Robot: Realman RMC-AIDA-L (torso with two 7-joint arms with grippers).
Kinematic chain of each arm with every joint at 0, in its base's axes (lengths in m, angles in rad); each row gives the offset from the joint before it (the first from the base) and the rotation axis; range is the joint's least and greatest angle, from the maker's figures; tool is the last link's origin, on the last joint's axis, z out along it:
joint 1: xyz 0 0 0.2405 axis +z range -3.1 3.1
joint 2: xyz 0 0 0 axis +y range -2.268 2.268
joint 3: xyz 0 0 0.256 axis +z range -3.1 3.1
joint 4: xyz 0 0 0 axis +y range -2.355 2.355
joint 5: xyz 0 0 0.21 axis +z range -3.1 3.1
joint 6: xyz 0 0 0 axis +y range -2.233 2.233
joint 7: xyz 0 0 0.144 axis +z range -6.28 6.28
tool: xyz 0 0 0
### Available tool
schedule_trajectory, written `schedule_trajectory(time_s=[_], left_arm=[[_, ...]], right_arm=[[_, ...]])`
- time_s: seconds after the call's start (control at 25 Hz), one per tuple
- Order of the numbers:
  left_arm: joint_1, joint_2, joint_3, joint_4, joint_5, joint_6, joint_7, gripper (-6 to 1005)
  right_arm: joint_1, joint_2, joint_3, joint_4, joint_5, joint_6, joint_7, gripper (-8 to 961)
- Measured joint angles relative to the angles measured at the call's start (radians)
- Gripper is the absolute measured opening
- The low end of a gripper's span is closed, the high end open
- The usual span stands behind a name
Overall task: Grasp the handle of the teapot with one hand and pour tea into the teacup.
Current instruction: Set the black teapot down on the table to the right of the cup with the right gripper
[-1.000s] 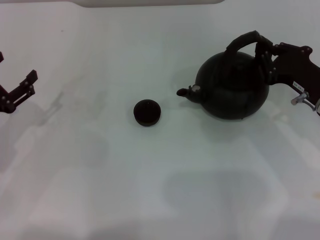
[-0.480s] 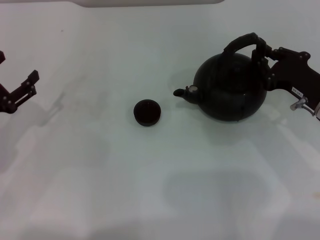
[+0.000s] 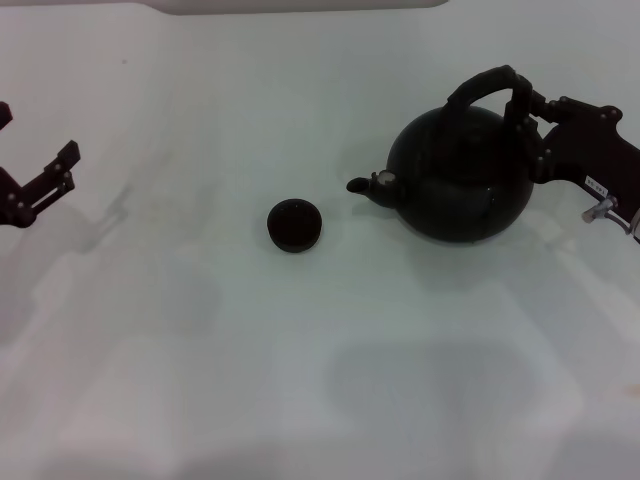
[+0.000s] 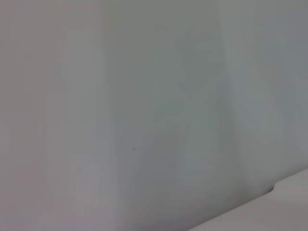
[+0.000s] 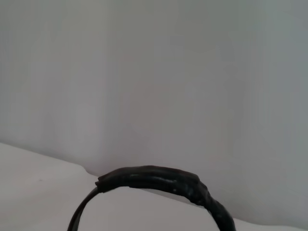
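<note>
On desk, right side: teapot seen upright, spout aimed at teacup | handle at its right end between right gripper's opening fingers | teacup set left of spout, apart | left gripper parked far left, fingers spread

The black two-fingered right gripper met the thick black arched handle where its fingertips were lost against the dark loop, so their closure could not be read. Its arm ran off the head view's right edge. The black left gripper was cut by the left edge. In the right wrist view only the top of the handle showed, the large round matte-black teapot lying below the frame. The inside of the tiny dark round teacup was too dark to read.
</note>
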Motion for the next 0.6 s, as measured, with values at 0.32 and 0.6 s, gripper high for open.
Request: schedule_trajectory(time_s=[0.32, 0.6], left_arm=[[0.001, 0.0, 0.0, 0.002, 0.0, 0.0, 0.0, 859], [0.001, 0.0, 0.0, 0.001, 0.001, 0.0, 0.0, 859]], right_arm=[[-0.002, -0.001, 0.001, 0.0, 0.001, -0.001, 0.005, 291], [-0.001, -0.001, 0.002, -0.001, 0.002, -0.001, 0.005, 332]])
